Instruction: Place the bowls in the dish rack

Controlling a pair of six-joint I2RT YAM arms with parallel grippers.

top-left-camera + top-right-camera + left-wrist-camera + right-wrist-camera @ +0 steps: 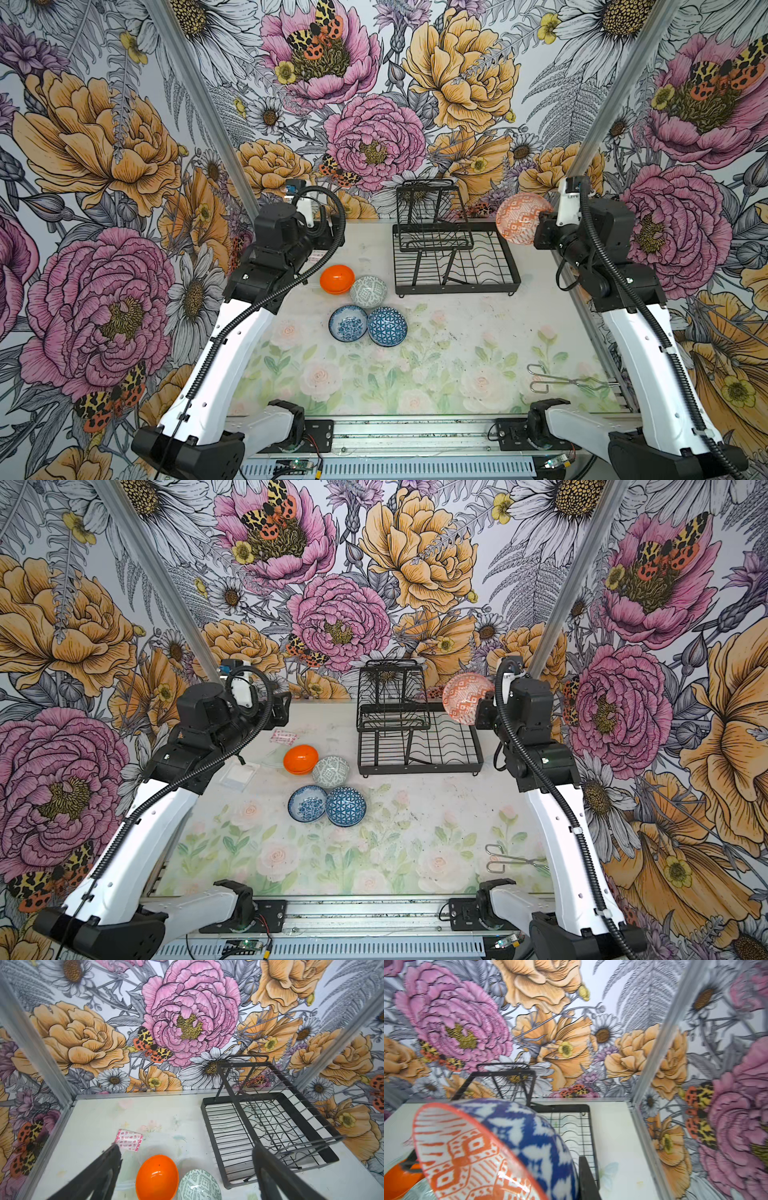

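My right gripper (541,226) is shut on the rim of an orange-white patterned bowl (523,218), held tilted in the air over the right edge of the black wire dish rack (457,287). The right wrist view shows that bowl's (467,1151) blue-white outside against one finger (586,1178). On the table left of the rack lie a plain orange bowl (337,279), a grey-green bowl (368,291), a blue floral bowl (348,323) and a blue-white geometric bowl (387,326). My left gripper (187,1148) hangs open and empty above the orange bowl (156,1177).
Metal tongs (569,380) lie at the front right. A red-white packet (128,1139) and a clear plastic bag (239,775) lie left of the bowls. The rack's raised upper tier (432,216) stands at its back left. Flowered walls close in three sides.
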